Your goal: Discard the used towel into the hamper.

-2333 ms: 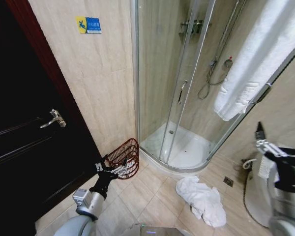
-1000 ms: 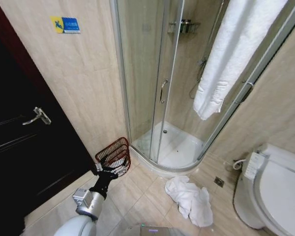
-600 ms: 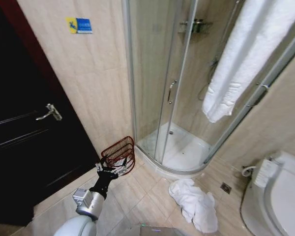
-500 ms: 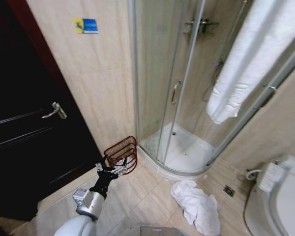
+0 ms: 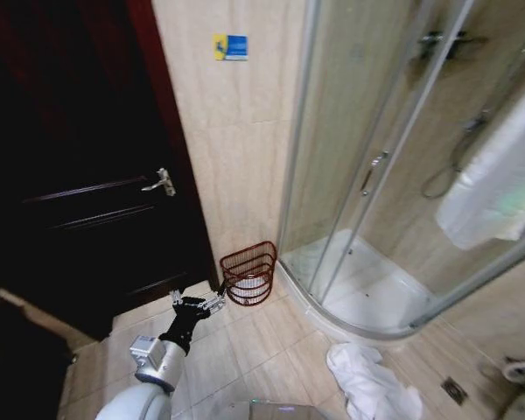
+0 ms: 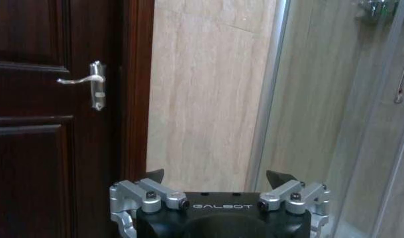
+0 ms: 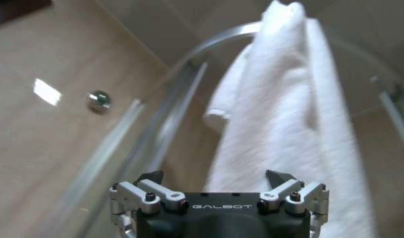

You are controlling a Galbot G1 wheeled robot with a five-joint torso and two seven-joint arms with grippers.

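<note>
Since before: whole head view has swung toward the robot's left, so the camera turned; the door now takes up far more of it, and the hamper and towel sit further right in the picture, their places on the floor unchanged.
Left pincer [image 5: 199, 303]: held low over the floor tiles at the near left, fingers apart and clamped on nothing; it points toward the hamper without touching it. Its own wrist view [image 6: 220, 177] shows both finger tips spread, facing the tiled wall beside the door.
Used towel [image 5: 372, 382]: white, crumpled on the floor at the bottom edge, right of centre, just outside the shower kerb, well apart from the hamper.
Hamper [image 5: 249, 272]: reddish-brown wire basket on the floor, flat back against the wall, between the door frame and the shower's left edge.
Right pincer [image 7: 215, 177]: fingers apart, holding nothing, raised toward a hanging white towel [image 7: 281, 109].
Door [image 5: 79, 175]: dark wood, shut, silver handle [image 5: 161, 183].
Shower [image 5: 394, 175]: curved glass enclosure, far right.
Sign [image 5: 230, 46]: small blue and yellow, high on the wall.
</note>
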